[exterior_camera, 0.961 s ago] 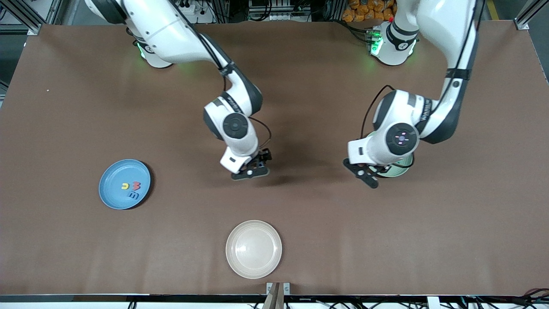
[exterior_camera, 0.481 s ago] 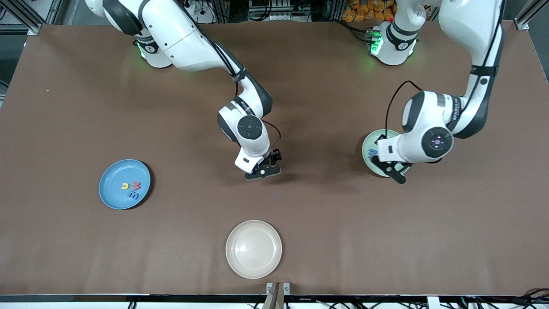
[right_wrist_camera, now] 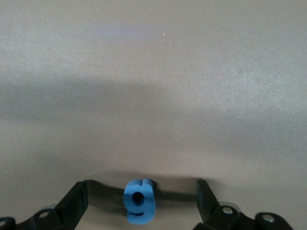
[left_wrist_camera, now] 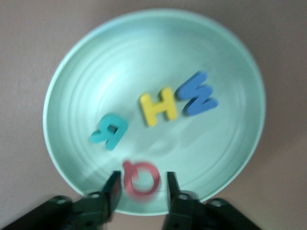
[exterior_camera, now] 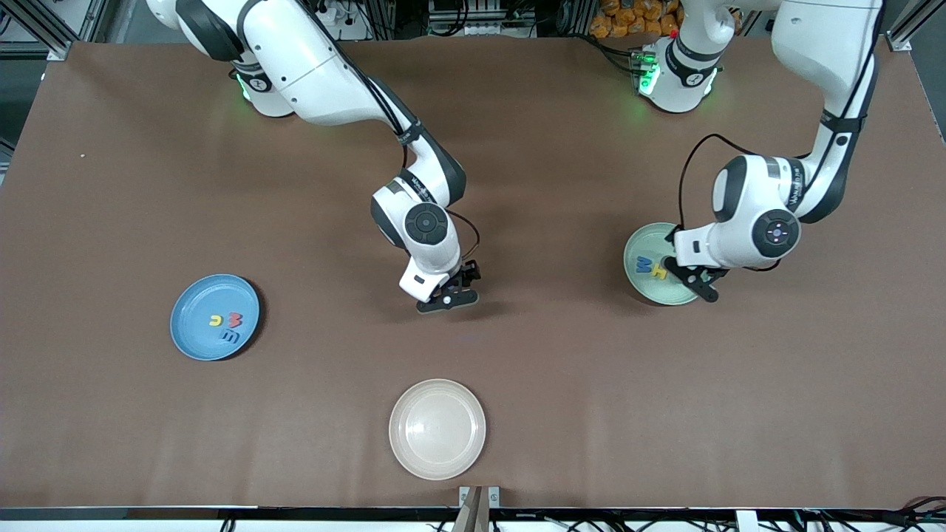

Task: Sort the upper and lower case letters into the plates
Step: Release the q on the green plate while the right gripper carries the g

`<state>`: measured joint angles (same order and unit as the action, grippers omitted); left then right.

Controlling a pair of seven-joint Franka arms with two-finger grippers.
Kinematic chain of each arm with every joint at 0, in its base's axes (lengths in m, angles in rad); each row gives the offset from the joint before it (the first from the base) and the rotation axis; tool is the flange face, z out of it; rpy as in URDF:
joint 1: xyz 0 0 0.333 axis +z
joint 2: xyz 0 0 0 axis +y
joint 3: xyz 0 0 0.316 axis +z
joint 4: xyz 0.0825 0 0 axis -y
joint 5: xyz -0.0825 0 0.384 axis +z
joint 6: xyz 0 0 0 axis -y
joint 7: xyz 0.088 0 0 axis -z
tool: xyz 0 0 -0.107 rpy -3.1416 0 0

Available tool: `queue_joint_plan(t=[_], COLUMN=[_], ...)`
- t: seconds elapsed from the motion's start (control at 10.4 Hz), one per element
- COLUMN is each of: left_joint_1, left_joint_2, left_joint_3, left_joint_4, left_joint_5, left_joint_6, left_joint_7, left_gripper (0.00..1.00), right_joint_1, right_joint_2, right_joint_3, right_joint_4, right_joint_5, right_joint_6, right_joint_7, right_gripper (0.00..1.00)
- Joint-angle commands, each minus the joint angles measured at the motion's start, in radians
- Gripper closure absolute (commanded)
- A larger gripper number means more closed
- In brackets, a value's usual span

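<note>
Right end effector [right_wrist_camera: 141, 191]: you have it wide open, straddling the blue g [right_wrist_camera: 139, 201] on the desk [exterior_camera: 148, 185], letter centred.
Left end effector [left_wrist_camera: 140, 191]: part-open over the mint plate [left_wrist_camera: 67, 86]; grip on the red letter [left_wrist_camera: 140, 179] unclear.

four letters [left_wrist_camera: 156, 105] lie in the plate [exterior_camera: 641, 290] toward the left arm's end; three more letters [exterior_camera: 228, 324] in the other plate [exterior_camera: 188, 336]; a third plate [exterior_camera: 437, 428] sits nearest the front camera.

A big brown table [exterior_camera: 148, 185] fills the picture; metal frame bars [exterior_camera: 44, 26] stand in the upper left corner; green light glows at the top
</note>
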<state>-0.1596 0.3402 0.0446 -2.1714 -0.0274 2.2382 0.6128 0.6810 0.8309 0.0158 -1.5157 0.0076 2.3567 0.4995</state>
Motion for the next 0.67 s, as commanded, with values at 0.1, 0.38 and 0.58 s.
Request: queue_joint_plan(t=[0.1,0.38,0.58], left_joint_1=[0.048,0.041,0.054], left_joint_2=[-0.006,-0.03,-0.055], left_joint_3=[-0.022,-0.06,-0.068], left_joint_4=[-0.028,-0.012,-0.007], left_joint_5=[-0.019,-0.029,-0.092], left_joint_6=[0.038,0.034,0.024], left_joint_7=[0.025,0.013,-0.113], left_gripper=[0.0,0.0,0.0], right_joint_1=[-0.001,0.0,0.003], right_joint_2=[-0.013,-0.021,-0.036], right_joint_3=[0.003,0.004,0.003], right_joint_4=[-0.027,-0.027,-0.034], right_joint_5=[-0.001,0.0,0.0], right_joint_6=[-0.002,-0.016,-0.042], right_joint_7=[0.011,0.016,0.03], right_gripper=[0.0,0.72,1.0])
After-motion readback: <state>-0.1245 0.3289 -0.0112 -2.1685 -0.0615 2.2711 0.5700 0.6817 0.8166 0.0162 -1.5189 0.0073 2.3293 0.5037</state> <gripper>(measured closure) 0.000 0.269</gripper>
